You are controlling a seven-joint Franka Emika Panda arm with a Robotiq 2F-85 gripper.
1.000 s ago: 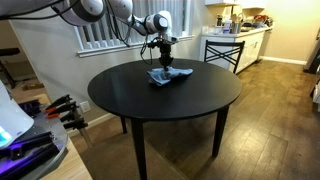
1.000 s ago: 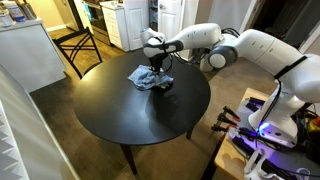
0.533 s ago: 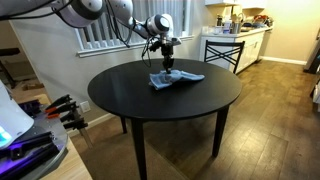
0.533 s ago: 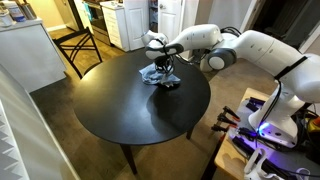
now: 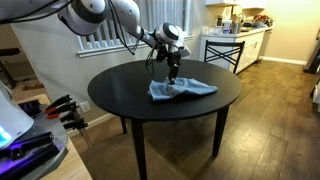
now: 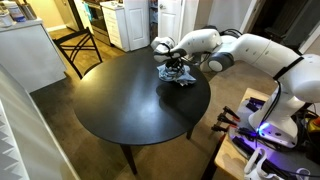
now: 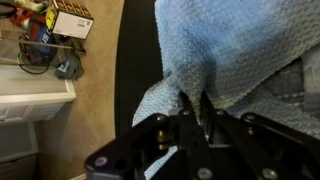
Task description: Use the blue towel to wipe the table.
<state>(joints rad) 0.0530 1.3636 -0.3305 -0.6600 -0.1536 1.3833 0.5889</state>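
- While pinched in the gripper (image 5: 173, 77), lies crumpled and partly spread as a blue towel (image 5: 186, 90) on the round black table (image 5: 120, 95), right of the tabletop's middle in an exterior view.
- Rests flat on the wood, one flap trailing toward the right rim, the bunched part directly under the fingers.
- Reaches in from the far left as a white Franka arm (image 5: 100, 12), wrist bent down so the gripper points at a slant toward the tabletop.
- Appears in an exterior view at the far right part of the table (image 6: 115, 110), close to the rim, with the blue towel (image 6: 184, 79) heaped darkly beneath the gripper (image 6: 176, 70).
- Fills the upper right of the wrist view as pale blue terry cloth (image 7: 235, 45), draped down over the gripper (image 7: 193, 102).
- Stands narrow there: black fingers (image 7: 184, 108) drawn close together with a fold of the towel caught between them.
- Leaves a strip of black table (image 7: 135, 60) bare left of the cloth, wood floor (image 7: 95, 80) beyond it.
- Stands well apart on the far left as a black chair (image 6: 82, 45).
- Sits at the upper left of the wrist view as a cardboard box (image 7: 70, 22) among clutter too small to tell.
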